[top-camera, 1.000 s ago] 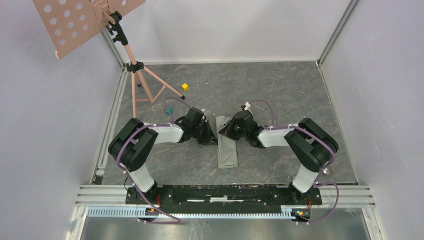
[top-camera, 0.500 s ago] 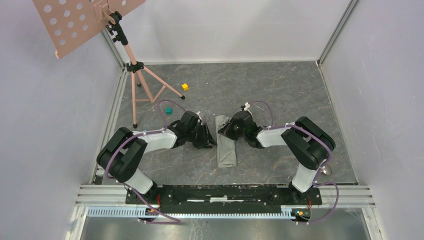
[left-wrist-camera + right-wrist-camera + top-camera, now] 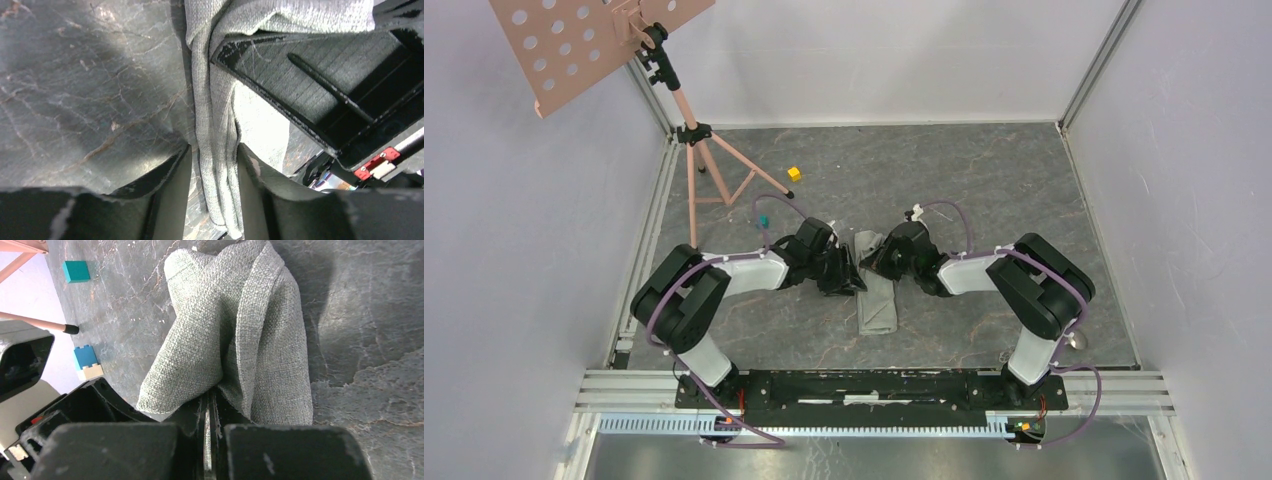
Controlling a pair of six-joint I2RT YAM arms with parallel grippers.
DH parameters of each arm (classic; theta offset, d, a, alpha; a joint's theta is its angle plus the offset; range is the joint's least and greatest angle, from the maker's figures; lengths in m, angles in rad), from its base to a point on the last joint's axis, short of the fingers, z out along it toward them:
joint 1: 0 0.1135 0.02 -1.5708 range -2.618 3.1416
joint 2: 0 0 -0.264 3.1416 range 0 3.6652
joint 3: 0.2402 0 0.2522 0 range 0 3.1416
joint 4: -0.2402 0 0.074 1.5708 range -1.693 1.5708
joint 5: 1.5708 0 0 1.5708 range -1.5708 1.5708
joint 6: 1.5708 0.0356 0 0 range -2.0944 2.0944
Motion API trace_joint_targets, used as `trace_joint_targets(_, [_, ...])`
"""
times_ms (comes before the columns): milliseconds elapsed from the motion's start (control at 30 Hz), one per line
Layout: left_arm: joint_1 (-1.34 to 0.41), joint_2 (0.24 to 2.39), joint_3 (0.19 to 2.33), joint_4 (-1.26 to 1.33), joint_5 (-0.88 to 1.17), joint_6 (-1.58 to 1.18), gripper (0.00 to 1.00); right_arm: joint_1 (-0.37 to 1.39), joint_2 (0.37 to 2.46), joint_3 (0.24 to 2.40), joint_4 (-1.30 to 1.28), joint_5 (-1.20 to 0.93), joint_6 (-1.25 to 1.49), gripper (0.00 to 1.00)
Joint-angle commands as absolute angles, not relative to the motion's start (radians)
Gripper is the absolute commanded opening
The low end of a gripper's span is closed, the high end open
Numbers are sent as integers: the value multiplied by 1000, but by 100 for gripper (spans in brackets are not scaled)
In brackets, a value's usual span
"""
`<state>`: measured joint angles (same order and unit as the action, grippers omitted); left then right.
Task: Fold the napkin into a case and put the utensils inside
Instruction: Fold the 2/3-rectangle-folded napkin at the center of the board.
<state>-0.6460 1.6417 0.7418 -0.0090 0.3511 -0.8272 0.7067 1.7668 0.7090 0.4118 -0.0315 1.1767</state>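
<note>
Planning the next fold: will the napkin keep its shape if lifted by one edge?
Probably not: the napkin bunches and drapes where the right gripper pinches it, so likely floppy. Its coarse weave probably resists slipping.

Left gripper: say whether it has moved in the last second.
Yes. The left gripper drew back leftward from the napkin, toward the music stand, then returned to it, jaws closing.

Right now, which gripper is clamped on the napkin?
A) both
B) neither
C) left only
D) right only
D: the right gripper is shut with the napkin pinched in it, while the left gripper stands open astride the folded cloth.
</note>
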Motion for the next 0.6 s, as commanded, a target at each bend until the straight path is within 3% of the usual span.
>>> trace_joint_targets(0, [-650, 1719, 731, 18, 342, -816, 42, 707, 1762, 730, 422, -64, 1126, 7])
trace_joint_targets(100, [-651, 1732, 701, 74, 365, -859, 29, 698, 1734, 735, 384, -104, 1024, 24])
trace_joint_targets(233, [-650, 1707, 633, 158, 375, -928, 23, 677, 1643, 754, 313, -200, 778, 51])
trace_joint_targets(367, [-657, 1701, 538, 343, 403, -1069, 18, 670, 1562, 787, 131, -264, 555, 58])
trace_joint_targets(567, [-750, 1710, 419, 626, 304, -1323, 12, 664, 1409, 671, 87, -319, 449, 65])
